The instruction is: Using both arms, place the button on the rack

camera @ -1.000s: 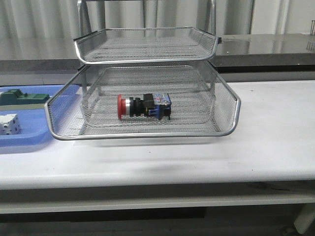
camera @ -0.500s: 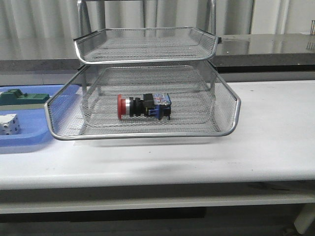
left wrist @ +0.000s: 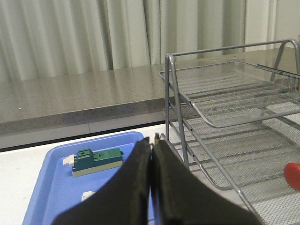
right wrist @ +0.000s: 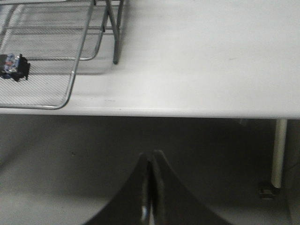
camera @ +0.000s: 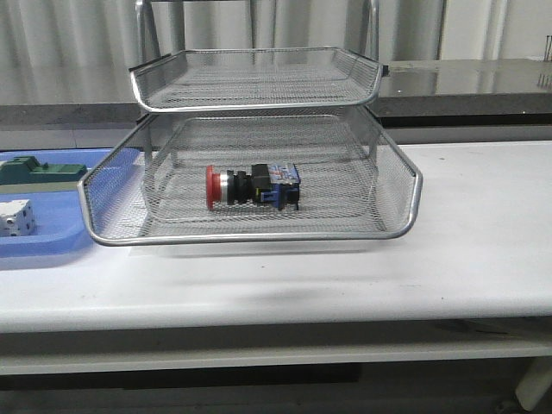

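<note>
Button: the button (camera: 252, 187) lies on its side on the mesh of the lower pulled-out tray of the rack (camera: 259, 235), red cap to the robot's left, blue block to the right. No end effector touches it.
Rack: it stands on the white tabletop (camera: 483, 241); a second tray sits above the lower one, and the frame rises behind.
Left end effector: the left end effector (left wrist: 151, 154) has its two fingers pressed together and holds nothing. It hangs back from the rack. The rack frame is ahead of it and to its right; only the red cap of the button shows at the edge of its view, well apart from the fingers.
Right end effector: the right end effector (right wrist: 149, 176) is also closed flat, with nothing between the fingers. It is off the front edge of the tabletop, over the floor. The corner of the lower tray and the blue end of the button are ahead and to its left, well apart.
Beside the rack: a blue tray (camera: 47, 246) with a green block (camera: 39, 172) and a white cube (camera: 15, 216), just past the left end effector.
Change: compared with the pictures from one second ago, nothing has moved; the button and trays are in the same place.
Meaning: I judge the placing is done and both arms are retreated; a step still seems left.
</note>
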`<state>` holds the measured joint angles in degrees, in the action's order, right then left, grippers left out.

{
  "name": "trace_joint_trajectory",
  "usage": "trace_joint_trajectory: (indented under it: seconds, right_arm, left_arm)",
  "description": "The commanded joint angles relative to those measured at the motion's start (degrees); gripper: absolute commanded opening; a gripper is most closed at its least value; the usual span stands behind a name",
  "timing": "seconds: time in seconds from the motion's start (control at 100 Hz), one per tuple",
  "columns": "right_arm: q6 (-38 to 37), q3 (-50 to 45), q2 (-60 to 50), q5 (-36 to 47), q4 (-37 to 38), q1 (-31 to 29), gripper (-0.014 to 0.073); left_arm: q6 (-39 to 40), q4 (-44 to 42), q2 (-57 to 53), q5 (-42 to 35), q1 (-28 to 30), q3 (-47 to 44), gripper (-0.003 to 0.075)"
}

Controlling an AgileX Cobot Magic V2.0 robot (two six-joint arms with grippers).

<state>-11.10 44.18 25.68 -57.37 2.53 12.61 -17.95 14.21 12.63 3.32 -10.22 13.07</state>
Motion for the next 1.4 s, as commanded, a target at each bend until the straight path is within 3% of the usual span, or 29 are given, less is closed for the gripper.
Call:
trace_joint_trajectory:
  seconds: [0.0, 0.33, 0.66, 1.04, 1.39]
  right_arm:
    - [-0.1, 1.7, 1.8, 5.8, -3.2, 0.0, -0.0069]
    - [1.8, 1.7, 18.8, 12.0, -16.6, 0.0, -0.0069]
    - [13.0, 1.7, 33.2, 17.7, -29.6, 1.0, -0.0067]
    - [13.1, 1.7, 45.8, 25.4, -31.6, 14.9, -0.0067]
    - [13.1, 1.7, 57.1, 37.6, -35.7, 23.2, -0.0067]
  left_arm:
    - [0.6, 0.7, 0.4, -4.8, 0.0, 1.5, -0.0021]
    - [0.6, 0.7, 0.4, -4.8, 0.0, 1.5, -0.0021]
    - [0.6, 0.7, 0.4, -4.8, 0.0, 1.5, -0.0021]
    - [0.6, 0.7, 0.4, -4.8, 0.0, 1.5, -0.0021]
    - [0.6, 0.7, 0.4, -4.8, 0.0, 1.5, -0.0021]
